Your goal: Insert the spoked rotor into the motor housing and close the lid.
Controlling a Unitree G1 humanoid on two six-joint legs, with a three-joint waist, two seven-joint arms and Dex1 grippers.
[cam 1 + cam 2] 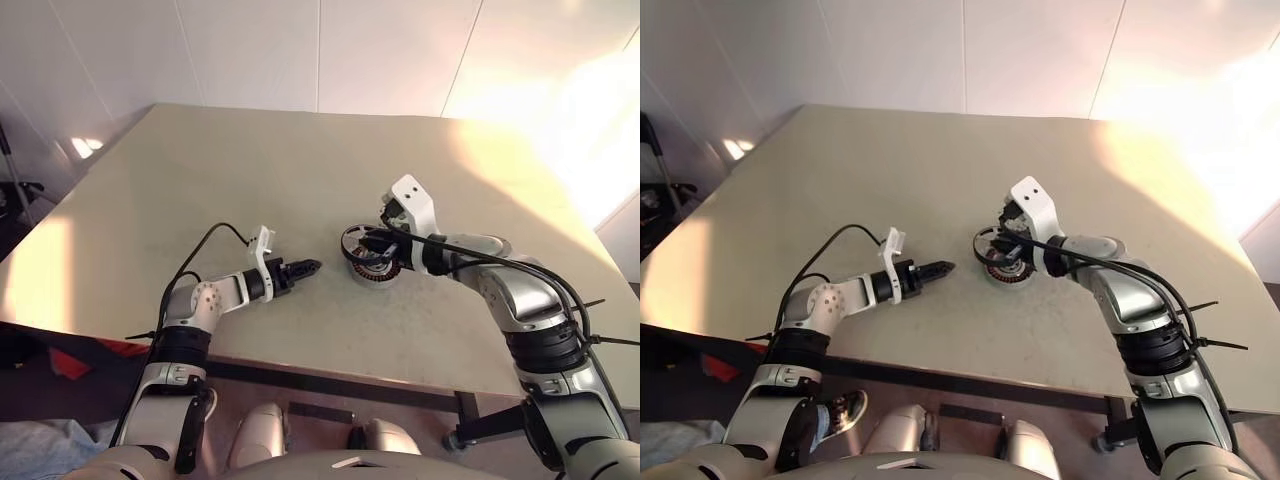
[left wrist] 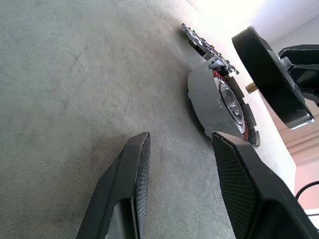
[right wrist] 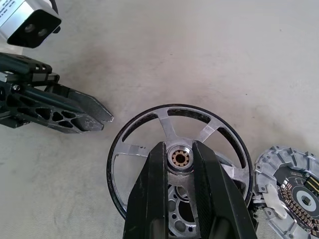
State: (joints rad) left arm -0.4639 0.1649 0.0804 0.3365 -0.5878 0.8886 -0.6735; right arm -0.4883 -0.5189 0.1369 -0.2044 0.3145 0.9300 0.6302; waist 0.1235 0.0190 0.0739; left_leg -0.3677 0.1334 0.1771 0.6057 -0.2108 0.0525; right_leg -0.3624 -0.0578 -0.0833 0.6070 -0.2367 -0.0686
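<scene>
Right pincer [image 3: 178,164]: gripping spoked rotor [image 3: 149,130] at hub, hovering above motor housing [image 2: 225,107].
Left pincer [image 2: 182,164]: idling open on surface [image 1: 300,170].
Tip: centring hub, lowering level.

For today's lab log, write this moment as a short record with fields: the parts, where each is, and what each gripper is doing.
rotor: spoked wheel held above the housing, not yet seated
housing: ring with copper windings on the table, under the wheel
lid: round finned plate lying beside the housing
right gripper: shut on the wheel at its hub
left gripper: open, empty, apart from the parts
</scene>
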